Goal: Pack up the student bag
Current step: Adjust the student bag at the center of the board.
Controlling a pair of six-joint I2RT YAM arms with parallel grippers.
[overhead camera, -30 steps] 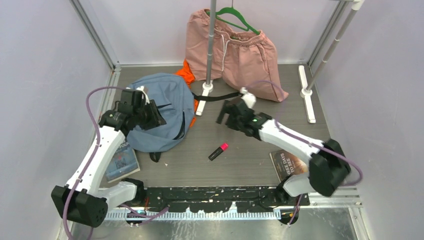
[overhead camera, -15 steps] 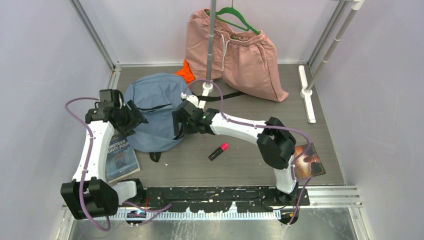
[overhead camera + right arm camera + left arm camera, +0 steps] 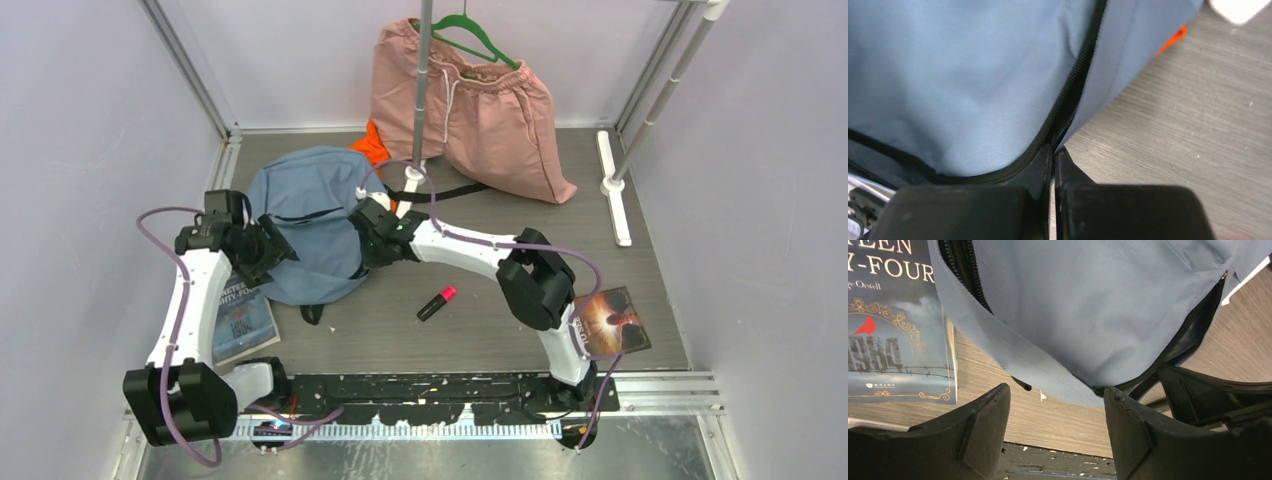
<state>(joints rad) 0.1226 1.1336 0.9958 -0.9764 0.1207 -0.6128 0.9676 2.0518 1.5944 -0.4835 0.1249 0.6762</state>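
The student bag (image 3: 310, 215) is a grey-blue backpack with black zippers, lying at the left of the table. My right gripper (image 3: 372, 238) is at the bag's right side. In the right wrist view its jaws (image 3: 1054, 150) are pressed together on the bag's black zipper edge (image 3: 1068, 100). My left gripper (image 3: 266, 250) sits at the bag's lower left edge, open. In the left wrist view its fingers (image 3: 1057, 396) stand wide apart with bare table and the bag's edge between them. The bag's fabric (image 3: 1088, 315) hangs just beyond the fingertips.
A blue "1984" book (image 3: 240, 310) lies under my left arm. A pink marker (image 3: 437, 301) lies mid-table and a second book (image 3: 612, 320) sits near the right arm's base. Pink shorts (image 3: 470, 100) hang on a rack pole (image 3: 420, 90), with an orange cloth (image 3: 368, 143) behind the bag.
My right arm swung left from the table's middle to the bag's right edge and its jaws closed there. My left gripper opened and drew back to the bag's left edge.
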